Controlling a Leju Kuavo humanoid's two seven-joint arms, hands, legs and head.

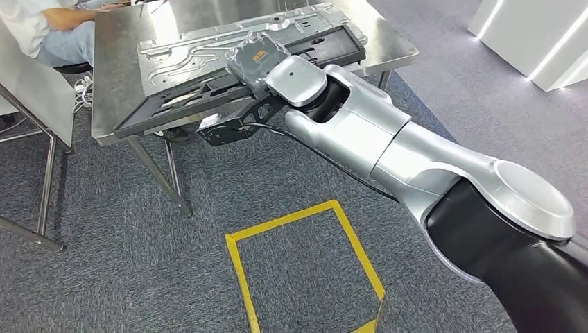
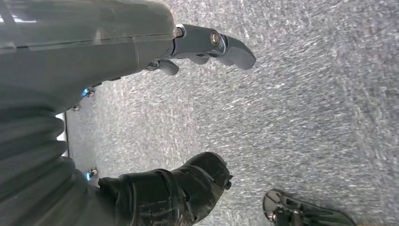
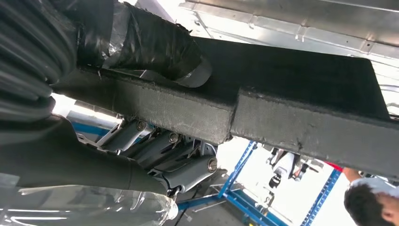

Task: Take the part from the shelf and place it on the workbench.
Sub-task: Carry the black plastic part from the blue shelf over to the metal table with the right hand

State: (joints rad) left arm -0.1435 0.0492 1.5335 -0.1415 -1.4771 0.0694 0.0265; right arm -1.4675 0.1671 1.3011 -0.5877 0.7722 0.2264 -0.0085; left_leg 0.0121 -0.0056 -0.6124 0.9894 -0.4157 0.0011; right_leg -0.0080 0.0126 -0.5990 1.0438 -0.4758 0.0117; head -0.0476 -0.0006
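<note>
The part is a long black frame (image 1: 208, 94). It lies across the steel workbench (image 1: 114, 48), its near edge at the bench's front edge. My right hand (image 1: 260, 59) grips that near edge. In the right wrist view the thumb (image 3: 155, 44) presses on one face of the black frame (image 3: 291, 89) and the fingers (image 3: 179, 157) curl against the opposite face. My left hand (image 2: 94, 52) hangs over grey carpet, fingers (image 2: 211, 44) and thumb apart, holding nothing.
A seated person (image 1: 48, 28) is at the bench's far left corner. Another table's legs (image 1: 48, 159) stand at the left. A yellow tape square (image 1: 305, 229) marks the carpet. White cabinets (image 1: 534, 35) stand at the far right. A blue rack (image 3: 244, 165) stands behind.
</note>
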